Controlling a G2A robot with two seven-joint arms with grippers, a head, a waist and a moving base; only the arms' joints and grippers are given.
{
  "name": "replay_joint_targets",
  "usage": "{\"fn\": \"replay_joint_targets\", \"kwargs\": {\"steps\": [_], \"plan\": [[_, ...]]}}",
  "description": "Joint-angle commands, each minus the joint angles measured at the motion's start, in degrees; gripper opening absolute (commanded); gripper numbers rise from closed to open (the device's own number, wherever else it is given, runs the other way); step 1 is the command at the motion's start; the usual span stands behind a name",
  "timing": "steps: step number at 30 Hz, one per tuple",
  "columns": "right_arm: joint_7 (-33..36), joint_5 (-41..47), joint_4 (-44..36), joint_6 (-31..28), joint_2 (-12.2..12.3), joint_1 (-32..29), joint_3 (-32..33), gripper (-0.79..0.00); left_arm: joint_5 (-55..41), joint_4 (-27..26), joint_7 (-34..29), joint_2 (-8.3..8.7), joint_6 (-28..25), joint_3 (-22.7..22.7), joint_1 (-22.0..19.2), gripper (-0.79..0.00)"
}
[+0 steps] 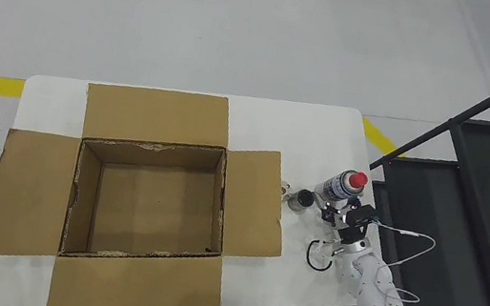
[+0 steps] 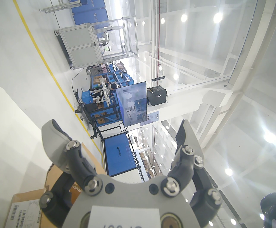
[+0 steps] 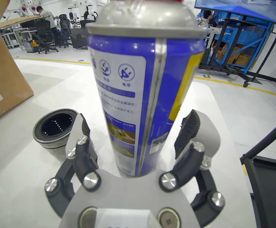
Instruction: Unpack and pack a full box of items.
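An open cardboard box (image 1: 154, 115) with nothing inside lies on the white table (image 1: 325, 132), all its flaps spread flat. To its right a blue and yellow spray can (image 1: 341, 185) with a red cap stands upright. My right gripper (image 1: 348, 218) is open around the can's lower part (image 3: 140, 75), with a gap between the can and each of the ribbed pads (image 3: 187, 131). A metal cylinder with a black rim sits on the table beside the can (image 1: 301, 199). My left gripper (image 2: 117, 129) is open, holds nothing and points out across the room and somewhat up, beside a box flap (image 2: 28, 203).
A dark metal rack (image 1: 466, 217) stands close against the table's right side, with a slanted black bar above it. A black cable loop (image 1: 319, 254) lies on the table near my right arm. The box's right flap (image 3: 13, 86) lies beyond the metal cylinder.
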Motion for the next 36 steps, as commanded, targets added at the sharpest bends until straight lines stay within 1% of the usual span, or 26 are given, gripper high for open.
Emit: {"fn": "replay_joint_targets", "kwargs": {"steps": [1, 7, 11, 17, 24, 28, 36], "plan": [[0.0, 0.2, -0.1, 0.0, 0.1, 0.0, 0.0, 0.0, 0.0, 0.0, 0.0, 0.0, 0.0, 0.0, 0.0, 0.0], [-0.5, 1.5, -1.3, -0.4, 0.5, -0.5, 0.8, 0.0, 0.0, 0.0, 0.0, 0.0, 0.0, 0.0, 0.0, 0.0], [-1.4, 4.0, -3.7, -2.8, 0.7, -1.4, 1.6, 0.0, 0.0, 0.0, 0.0, 0.0, 0.0, 0.0, 0.0, 0.0], [-0.6, 3.8, -10.8, -3.1, 1.4, -4.9, 3.3, 0.0, 0.0, 0.0, 0.0, 0.0, 0.0, 0.0, 0.0, 0.0], [2.4, 4.8, -19.7, -3.5, 2.1, -10.0, 5.4, 0.0, 0.0, 0.0, 0.0, 0.0, 0.0, 0.0, 0.0, 0.0], [4.6, 4.7, -23.3, -2.9, 2.3, -12.5, 6.5, 0.0, 0.0, 0.0, 0.0, 0.0, 0.0, 0.0, 0.0, 0.0], [5.0, 4.6, -23.8, -2.9, 2.4, -12.9, 6.5, 0.0, 0.0, 0.0, 0.0, 0.0, 0.0, 0.0, 0.0, 0.0]]}}
